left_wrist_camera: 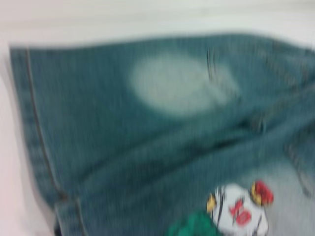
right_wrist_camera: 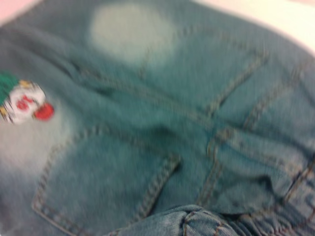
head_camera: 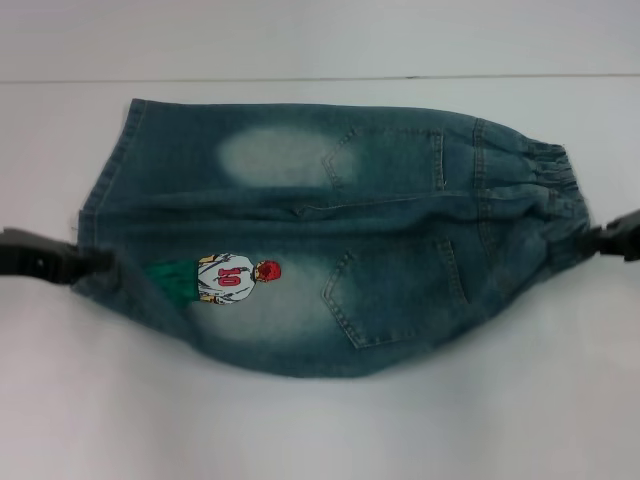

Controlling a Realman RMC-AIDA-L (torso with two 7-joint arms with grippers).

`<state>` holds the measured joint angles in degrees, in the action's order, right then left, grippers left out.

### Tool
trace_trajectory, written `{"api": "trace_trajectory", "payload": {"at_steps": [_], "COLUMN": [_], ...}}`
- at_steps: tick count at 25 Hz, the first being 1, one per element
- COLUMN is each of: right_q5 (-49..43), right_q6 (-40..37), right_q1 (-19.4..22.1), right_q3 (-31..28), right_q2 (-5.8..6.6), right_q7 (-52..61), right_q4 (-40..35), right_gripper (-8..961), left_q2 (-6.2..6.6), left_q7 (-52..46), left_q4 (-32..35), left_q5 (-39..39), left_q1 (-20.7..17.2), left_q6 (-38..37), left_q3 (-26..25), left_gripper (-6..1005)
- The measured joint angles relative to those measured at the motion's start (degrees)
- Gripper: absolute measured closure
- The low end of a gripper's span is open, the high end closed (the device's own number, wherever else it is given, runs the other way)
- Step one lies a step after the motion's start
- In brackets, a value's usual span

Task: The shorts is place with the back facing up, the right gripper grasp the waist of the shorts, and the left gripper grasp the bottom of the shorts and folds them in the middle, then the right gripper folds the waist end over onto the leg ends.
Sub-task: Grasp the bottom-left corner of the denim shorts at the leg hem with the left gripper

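Left claw (head_camera: 100, 262) pinches the hem (head_camera: 92, 215) of the shorts (head_camera: 330, 240); right claw (head_camera: 590, 243) pinches the waist (head_camera: 550, 205). Shorts lie back up across the white counter (head_camera: 320, 430), stretched between them.

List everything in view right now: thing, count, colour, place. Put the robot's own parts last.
shorts: one, teal-blue denim with pale faded patches, spread back-up across the middle of the table, near edge lifted and sagging between the two grippers.
waist of the shorts: one, gathered denim band, at the robot's right.
leg ends: two stitched hems, at the robot's left.
back pockets: two, same denim, near the waist.
embroidered figure: one, white shirt with red 10, near the left hem.
table: one, white, under everything.
left gripper: one, black, at the near leg hem.
right gripper: one, black, at the waist's near corner.
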<state>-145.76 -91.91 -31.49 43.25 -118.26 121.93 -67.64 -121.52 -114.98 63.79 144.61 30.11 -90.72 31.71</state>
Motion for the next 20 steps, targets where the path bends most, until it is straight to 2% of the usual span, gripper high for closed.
{"api": "trace_trajectory", "payload": {"at_steps": [5, 9, 10, 13, 16, 20], "right_q5": [4.4, 7.1, 7.6, 8.4, 8.4, 8.1], "right_q6": [-0.5, 2.4, 3.6, 8.8, 9.9, 9.7], "right_q1": [0.3, -0.1, -0.2, -1.2, -2.0, -2.4], "right_q3": [-2.2, -2.5, -2.5, -1.8, -1.1, 0.7], "right_q2": [0.19, -0.11, -0.22, -0.38, -0.33, -0.34], "right_q7": [-2.4, -3.6, -3.7, -3.9, -4.0, -4.0], "right_q4": [-1.9, -2.0, -2.0, -0.7, 0.5, 1.2], "right_gripper": [914, 913, 913, 914, 915, 917], "left_q2": [0.72, 0.77, 0.69, 0.63, 0.73, 1.05], "left_q7": [1.3, 2.3, 3.1, 4.0, 4.7, 4.0], "left_q4": [0.4, 0.3, -0.3, -1.7, -4.2, -4.6], "left_q5": [-4.9, -7.6, -9.8, -11.0, -11.2, -9.8], "left_q1": [0.3, 0.6, 1.0, 1.7, 3.2, 3.1], "left_q6": [0.7, 2.5, 5.1, 7.8, 10.0, 11.0], "left_q3": [-1.2, -1.3, -0.8, -0.3, 0.8, 2.8], "left_gripper": [952, 952, 952, 952, 952, 953]}}
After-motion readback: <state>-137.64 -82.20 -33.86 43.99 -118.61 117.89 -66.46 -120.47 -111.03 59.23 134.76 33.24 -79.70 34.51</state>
